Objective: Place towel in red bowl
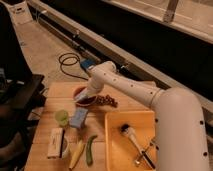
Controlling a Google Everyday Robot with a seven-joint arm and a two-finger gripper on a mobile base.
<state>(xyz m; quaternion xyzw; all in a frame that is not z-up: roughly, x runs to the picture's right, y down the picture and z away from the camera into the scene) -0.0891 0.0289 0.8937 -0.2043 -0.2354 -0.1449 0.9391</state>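
The red bowl stands on the wooden table, near its back edge. My gripper is at the end of the white arm and hangs right over the bowl, covering part of its rim. A blue-grey folded piece that looks like the towel lies flat on the table just in front of the bowl, apart from the gripper. I see nothing held in the gripper.
A green cup stands left of the towel. Dark grapes lie right of the bowl. A yellow tray holds a brush. A banana, a green vegetable and a white box lie in front.
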